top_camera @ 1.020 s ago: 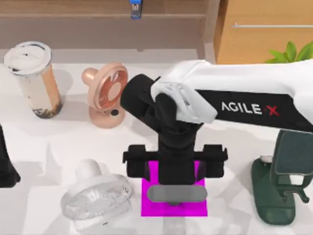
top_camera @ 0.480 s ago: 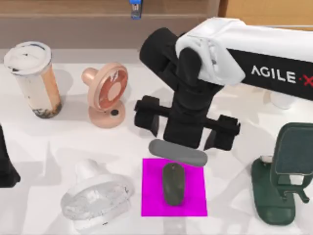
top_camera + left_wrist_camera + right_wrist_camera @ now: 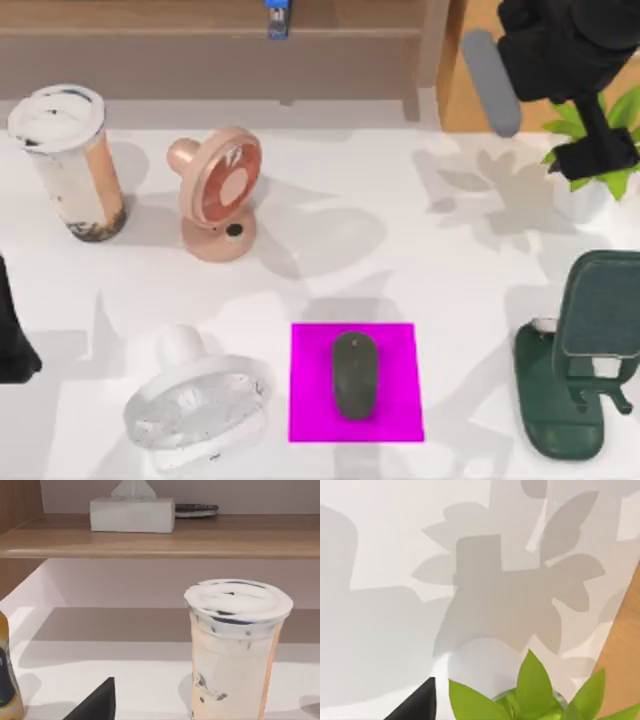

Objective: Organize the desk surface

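Observation:
The white desk surface (image 3: 400, 250) holds a small magenta mat (image 3: 310, 400) near the front middle, and a dark grey mouse (image 3: 355, 375) lies on that mat. My right gripper (image 3: 568, 80) hangs open and holds nothing, high over the back right corner above a green plant (image 3: 600, 110), far from the mouse. One of its fingertips (image 3: 415, 705) shows beside the plant's leaves (image 3: 535, 695). My left arm (image 3: 10, 335) is parked at the left edge; its fingertip (image 3: 95, 705) shows in front of a milk-tea cup (image 3: 235, 645).
A pink fan (image 3: 220, 190) and the cup (image 3: 65, 160) stand at the back left. A white fan (image 3: 195, 405) lies front left of the mat. A dark green phone stand (image 3: 575, 360) stands front right. A wooden shelf (image 3: 200, 40) with a tissue box (image 3: 132, 514) runs along the back.
My right gripper rose off the mat, leaving the mouse lying there, then swung back and right to the plant corner. The left arm has not moved.

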Controlling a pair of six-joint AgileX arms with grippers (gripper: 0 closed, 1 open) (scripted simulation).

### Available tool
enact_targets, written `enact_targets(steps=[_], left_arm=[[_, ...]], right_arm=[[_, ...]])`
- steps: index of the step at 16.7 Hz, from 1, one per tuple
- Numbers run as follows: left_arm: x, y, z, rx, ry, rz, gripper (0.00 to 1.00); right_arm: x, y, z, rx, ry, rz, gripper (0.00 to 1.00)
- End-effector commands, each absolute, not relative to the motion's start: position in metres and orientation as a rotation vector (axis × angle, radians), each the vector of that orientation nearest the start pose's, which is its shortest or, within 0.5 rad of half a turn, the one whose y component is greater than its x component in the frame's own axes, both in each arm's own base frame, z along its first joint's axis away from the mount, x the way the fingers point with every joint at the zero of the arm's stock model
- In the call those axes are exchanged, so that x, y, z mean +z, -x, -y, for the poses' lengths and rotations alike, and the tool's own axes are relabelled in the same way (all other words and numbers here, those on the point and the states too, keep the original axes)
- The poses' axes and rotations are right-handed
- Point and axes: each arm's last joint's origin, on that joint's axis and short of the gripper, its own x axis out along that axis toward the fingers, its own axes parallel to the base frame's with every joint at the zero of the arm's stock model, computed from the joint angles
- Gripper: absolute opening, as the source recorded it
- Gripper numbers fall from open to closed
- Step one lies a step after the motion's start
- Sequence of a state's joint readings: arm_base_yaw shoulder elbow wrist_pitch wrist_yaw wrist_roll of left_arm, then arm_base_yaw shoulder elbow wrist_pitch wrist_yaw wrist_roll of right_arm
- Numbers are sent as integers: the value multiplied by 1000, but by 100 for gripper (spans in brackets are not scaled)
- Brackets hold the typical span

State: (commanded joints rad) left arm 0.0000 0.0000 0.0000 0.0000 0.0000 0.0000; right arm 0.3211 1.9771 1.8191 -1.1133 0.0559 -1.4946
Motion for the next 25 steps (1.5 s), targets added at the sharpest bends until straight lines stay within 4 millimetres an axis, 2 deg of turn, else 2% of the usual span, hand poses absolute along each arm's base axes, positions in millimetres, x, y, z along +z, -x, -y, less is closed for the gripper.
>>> enact_targets(steps=[3, 5, 10, 13, 15, 17, 22, 25], left_arm=[[160, -106, 1, 0, 0, 0, 100], [160, -106, 1, 0, 0, 0, 100], [160, -106, 1, 0, 0, 0, 100], [160, -106, 1, 0, 0, 0, 100], [160, -106, 1, 0, 0, 0, 100], [160, -106, 1, 0, 0, 0, 100], [160, -106, 1, 0, 0, 0, 100], [160, -106, 1, 0, 0, 0, 100]], right_arm=[[272, -405, -58, 867, 1157, -1088, 100], [264, -410, -7, 687, 921, -1229, 100], [219, -406, 112, 298, 394, -1479, 100], [195, -392, 167, 116, 154, -1546, 100], [184, -383, 190, 33, 44, -1565, 100], [179, -379, 200, -4, -3, -1571, 100], [180, -379, 199, -3, 0, -1569, 100], [160, -380, 200, -4, -3, -1571, 100]])
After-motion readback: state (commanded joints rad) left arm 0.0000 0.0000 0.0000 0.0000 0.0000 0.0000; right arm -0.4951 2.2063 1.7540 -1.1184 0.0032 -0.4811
